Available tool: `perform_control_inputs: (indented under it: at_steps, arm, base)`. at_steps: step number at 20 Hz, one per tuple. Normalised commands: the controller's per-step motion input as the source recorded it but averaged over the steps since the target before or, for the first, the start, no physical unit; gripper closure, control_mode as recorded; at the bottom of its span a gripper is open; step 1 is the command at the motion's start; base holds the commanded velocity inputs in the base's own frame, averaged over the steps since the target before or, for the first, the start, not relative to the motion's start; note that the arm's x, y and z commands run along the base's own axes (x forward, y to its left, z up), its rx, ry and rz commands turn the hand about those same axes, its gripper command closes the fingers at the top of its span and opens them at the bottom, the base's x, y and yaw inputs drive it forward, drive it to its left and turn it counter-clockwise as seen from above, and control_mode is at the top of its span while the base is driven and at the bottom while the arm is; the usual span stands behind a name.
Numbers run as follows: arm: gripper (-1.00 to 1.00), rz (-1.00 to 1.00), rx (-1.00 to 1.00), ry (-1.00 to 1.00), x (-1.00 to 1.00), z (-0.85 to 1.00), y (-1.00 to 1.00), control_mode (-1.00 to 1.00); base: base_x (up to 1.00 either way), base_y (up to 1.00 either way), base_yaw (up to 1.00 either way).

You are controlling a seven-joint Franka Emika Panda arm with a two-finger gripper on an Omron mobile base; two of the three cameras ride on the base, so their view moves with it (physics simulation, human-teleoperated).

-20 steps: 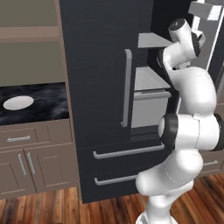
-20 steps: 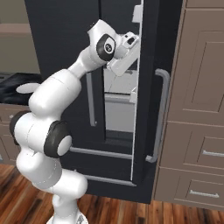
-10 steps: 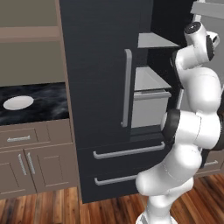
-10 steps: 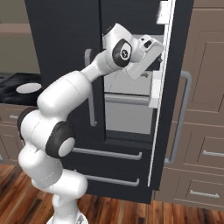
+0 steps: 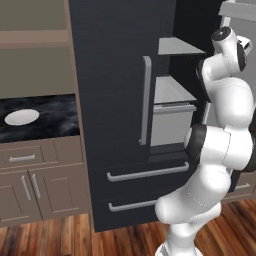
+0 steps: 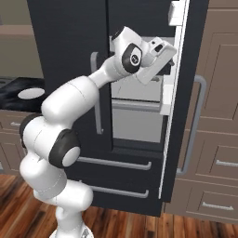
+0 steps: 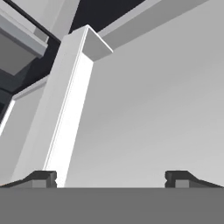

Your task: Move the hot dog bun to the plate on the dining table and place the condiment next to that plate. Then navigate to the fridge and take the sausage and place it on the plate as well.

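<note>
My gripper stands with its jaws spread wide and nothing between them. In the hand view, the two dark fingertips sit far apart at the bottom, facing a pale inner panel and a white upright edge; what part of the fridge interior this is, I cannot tell.

The fridge stands directly ahead with its right door swung open. In the right base view my hand reaches into the opening at upper-shelf height, close to the white inside lining of that door. In the left base view my own arm covers the right part of the opening, and the hand is cut off near the frame edge.

A pale drawer and a grey shelf are visible inside. I cannot make out the sausage anywhere.

A small white plate lies on the black worktop to the left, well apart from the fridge.
</note>
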Motion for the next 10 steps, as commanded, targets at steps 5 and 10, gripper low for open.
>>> perform_control_inputs:
  at_steps: [5, 10]
  arm:
    - [-1.0, 0.0, 0.03, -0.09, 0.02, 0.04, -0.02, -1.0]
    - [-1.0, -0.03, 0.07, -0.03, -0.14, 0.09, 0.65, -1.0]
  base:
    - [0.0, 0.0, 0.0]
    - [0.0, 0.0, 0.0]
